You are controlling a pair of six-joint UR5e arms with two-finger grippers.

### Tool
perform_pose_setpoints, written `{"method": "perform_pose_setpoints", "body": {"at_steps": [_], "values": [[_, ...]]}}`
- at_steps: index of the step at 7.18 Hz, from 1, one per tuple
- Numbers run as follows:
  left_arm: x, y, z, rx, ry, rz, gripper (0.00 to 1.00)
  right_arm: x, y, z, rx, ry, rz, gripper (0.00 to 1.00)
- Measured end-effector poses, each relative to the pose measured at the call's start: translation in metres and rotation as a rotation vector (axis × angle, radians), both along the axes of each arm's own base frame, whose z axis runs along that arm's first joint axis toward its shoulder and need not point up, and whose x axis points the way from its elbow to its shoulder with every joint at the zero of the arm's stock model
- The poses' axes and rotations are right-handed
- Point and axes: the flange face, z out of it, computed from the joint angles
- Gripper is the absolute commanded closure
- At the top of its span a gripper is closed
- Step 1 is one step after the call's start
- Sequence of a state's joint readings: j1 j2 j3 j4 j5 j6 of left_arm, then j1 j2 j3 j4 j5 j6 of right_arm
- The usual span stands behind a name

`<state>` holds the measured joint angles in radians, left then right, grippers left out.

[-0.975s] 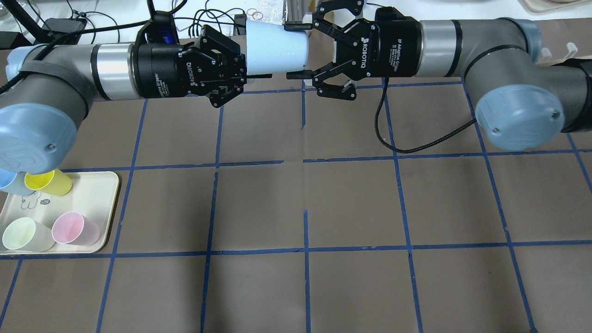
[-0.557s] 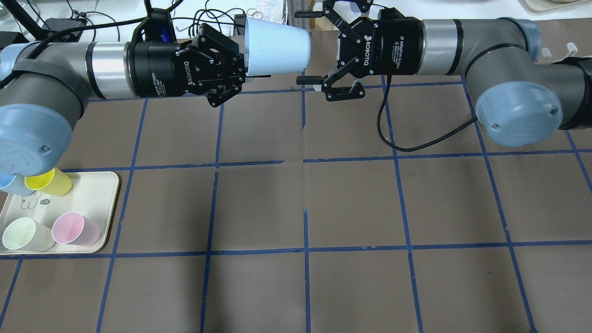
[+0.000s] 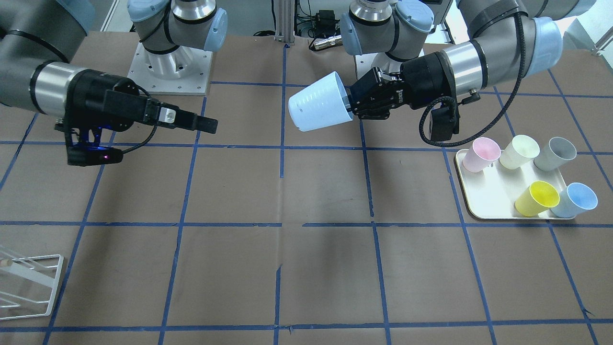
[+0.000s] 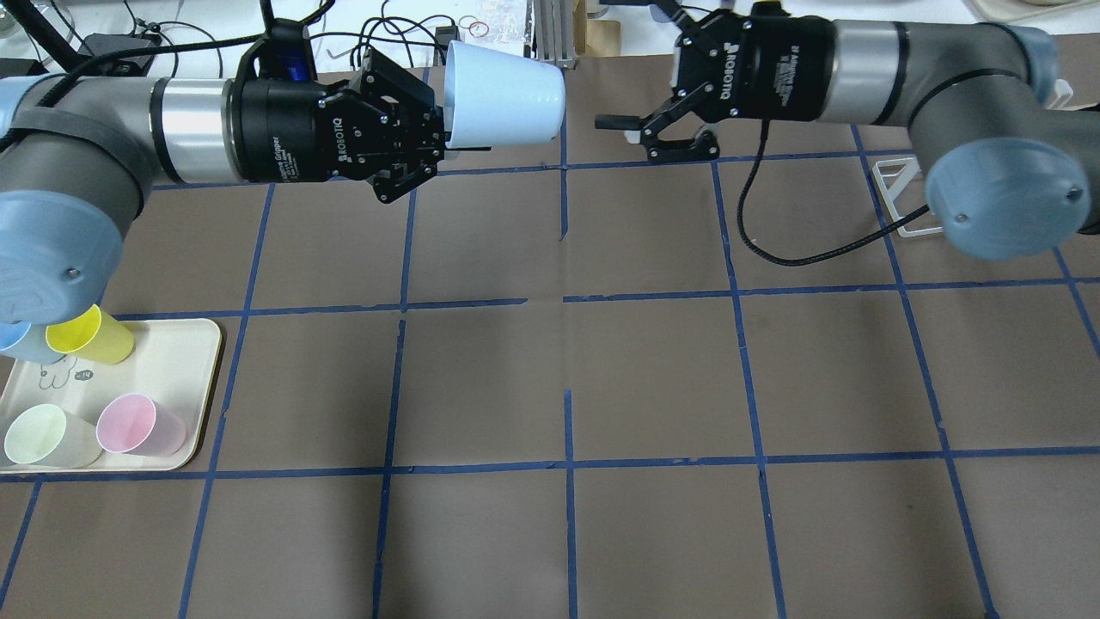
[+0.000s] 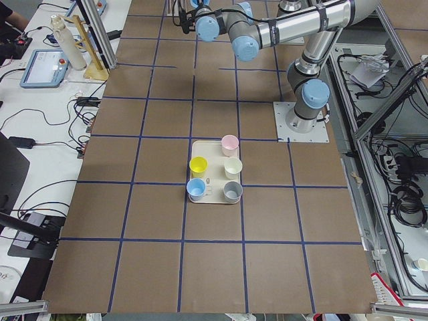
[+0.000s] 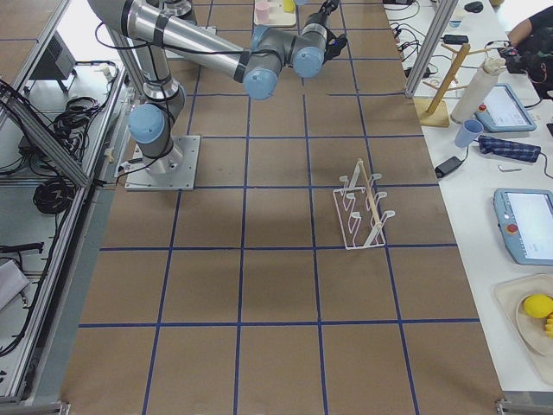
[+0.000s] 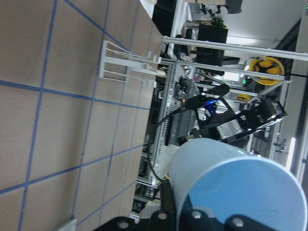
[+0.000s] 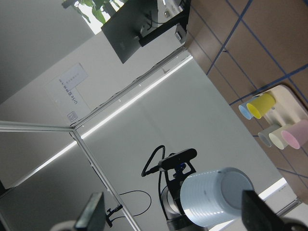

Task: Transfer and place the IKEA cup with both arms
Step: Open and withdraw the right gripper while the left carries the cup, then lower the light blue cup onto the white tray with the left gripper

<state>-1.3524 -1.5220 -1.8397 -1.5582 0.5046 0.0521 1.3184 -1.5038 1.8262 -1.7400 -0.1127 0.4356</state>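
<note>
Cup [image 4: 507, 93]: rim pinched by left gripper [image 4: 443, 137]; right gripper [image 4: 612, 62] spread, apart.
Axis: near level, base facing right gripper.

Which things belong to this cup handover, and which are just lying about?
Job: IKEA cup, held in the left gripper; open right gripper facing it.
Lying about: tray, pink cup, cream cup, grey cup, yellow cup, second blue cup, wire rack.
</note>
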Motion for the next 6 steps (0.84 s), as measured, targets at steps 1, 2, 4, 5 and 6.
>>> {"method": "perform_pose_setpoints", "body": {"at_steps": [1, 2, 4, 5, 6], "values": [[0.021, -0.003, -0.004, 0.010, -0.194, -0.017, 1.00, -0.011, 0.002, 0.003, 0.001, 0.119, -0.002, 0.00], [0.043, -0.008, -0.009, 0.008, -0.407, -0.042, 1.00, -0.014, 0.010, 0.012, -0.002, 0.247, 0.006, 0.00], [0.097, -0.017, -0.028, -0.043, -0.819, -0.180, 1.00, -0.014, 0.040, 0.033, -0.011, 0.536, 0.026, 0.00], [0.143, -0.023, -0.042, -0.068, -0.927, -0.225, 1.00, -0.010, 0.054, 0.038, -0.012, 0.676, 0.044, 0.00], [0.194, -0.028, -0.063, -0.091, -0.972, -0.259, 1.00, -0.003, 0.065, 0.039, -0.010, 0.830, 0.077, 0.00]]}}
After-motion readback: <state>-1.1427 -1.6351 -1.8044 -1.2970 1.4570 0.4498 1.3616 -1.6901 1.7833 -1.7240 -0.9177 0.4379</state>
